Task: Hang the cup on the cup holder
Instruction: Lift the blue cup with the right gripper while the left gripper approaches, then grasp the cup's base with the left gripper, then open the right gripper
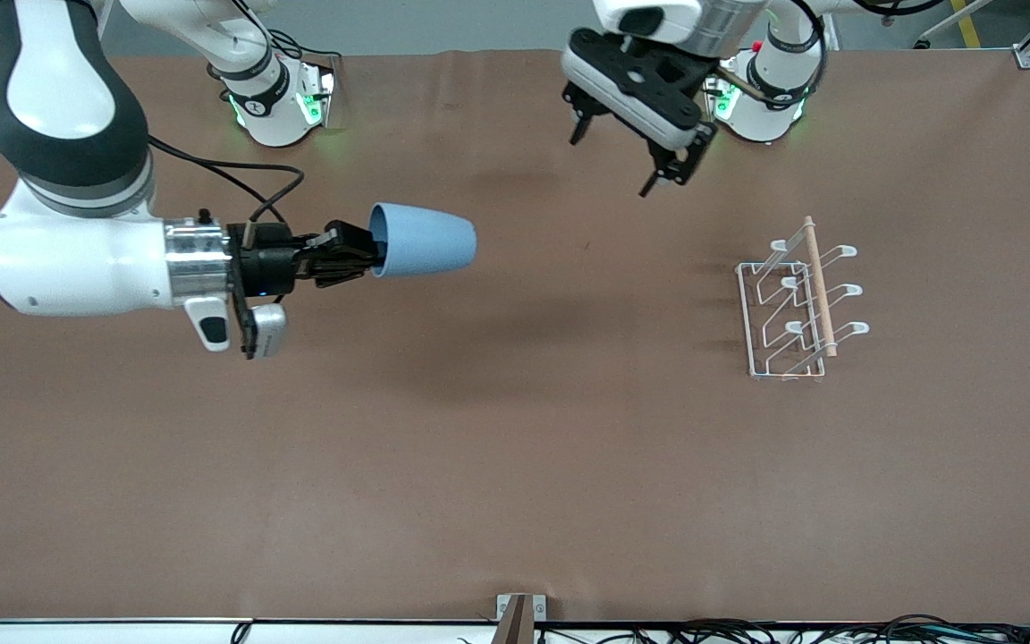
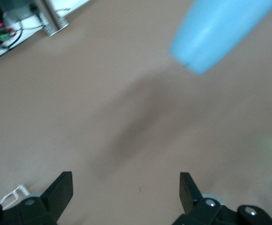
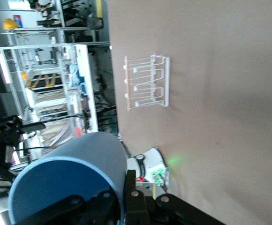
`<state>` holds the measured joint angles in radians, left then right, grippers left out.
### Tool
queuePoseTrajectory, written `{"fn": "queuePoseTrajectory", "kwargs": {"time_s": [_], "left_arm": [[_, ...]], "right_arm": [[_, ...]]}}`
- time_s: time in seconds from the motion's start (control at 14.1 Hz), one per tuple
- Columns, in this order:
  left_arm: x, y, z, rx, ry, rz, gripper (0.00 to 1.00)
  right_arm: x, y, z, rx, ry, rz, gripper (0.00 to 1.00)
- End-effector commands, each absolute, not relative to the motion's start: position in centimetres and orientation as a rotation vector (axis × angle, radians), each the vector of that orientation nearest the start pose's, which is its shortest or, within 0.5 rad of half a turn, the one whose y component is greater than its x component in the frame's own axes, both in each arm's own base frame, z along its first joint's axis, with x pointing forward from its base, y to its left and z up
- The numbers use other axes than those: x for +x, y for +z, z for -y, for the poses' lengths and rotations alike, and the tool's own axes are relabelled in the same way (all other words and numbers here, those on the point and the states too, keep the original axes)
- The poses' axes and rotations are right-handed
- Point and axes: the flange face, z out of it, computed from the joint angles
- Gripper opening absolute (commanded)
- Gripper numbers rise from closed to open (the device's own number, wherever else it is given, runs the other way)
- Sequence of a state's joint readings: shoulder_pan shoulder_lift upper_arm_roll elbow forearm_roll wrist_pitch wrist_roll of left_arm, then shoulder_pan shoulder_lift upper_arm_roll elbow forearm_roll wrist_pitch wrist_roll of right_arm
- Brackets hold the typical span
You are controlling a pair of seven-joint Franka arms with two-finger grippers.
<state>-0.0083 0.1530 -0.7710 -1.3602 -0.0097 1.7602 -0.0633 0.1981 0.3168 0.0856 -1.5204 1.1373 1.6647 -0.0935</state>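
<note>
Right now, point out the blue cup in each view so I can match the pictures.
Front view: the cup lies sideways in the air, its rim clamped by the right gripper, base toward the cup holder.
Left wrist view: its base end shows at the upper edge, over the table.
Right wrist view: its open rim fills the lower corner.
Shared landmark: the cup holder, barely visible in the left wrist view.

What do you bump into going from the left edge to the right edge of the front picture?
Right gripper shut on the rim of the light blue cup → left gripper, open, up in the air → white wire cup holder.
</note>
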Motion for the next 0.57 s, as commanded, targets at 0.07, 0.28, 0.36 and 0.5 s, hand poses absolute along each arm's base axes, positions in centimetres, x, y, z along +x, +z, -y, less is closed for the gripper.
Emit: {"fn": "queuePoseTrajectory", "kwargs": {"time_s": [0.07,0.28,0.36,0.5], "left_arm": [[45.6,68.0,42.6,-3.113,-0.486,-1.267,1.0],[46.0,67.2,43.9,-3.095,-0.538,-1.334,1.0],[46.3,67.0,44.2,-3.096,-0.565,-1.351,1.0],[46.9,66.5,44.8,-3.082,-0.622,-1.384,1.0]], "right_arm": [[59.9,52.0,-27.2,-1.939,0.316,0.157,0.01],[59.4,51.9,-27.9,-1.934,0.336,0.18,0.01],[59.2,51.8,-28.3,-1.931,0.339,0.191,0.01],[59.0,51.7,-28.6,-1.921,0.36,0.21,0.03]]}}
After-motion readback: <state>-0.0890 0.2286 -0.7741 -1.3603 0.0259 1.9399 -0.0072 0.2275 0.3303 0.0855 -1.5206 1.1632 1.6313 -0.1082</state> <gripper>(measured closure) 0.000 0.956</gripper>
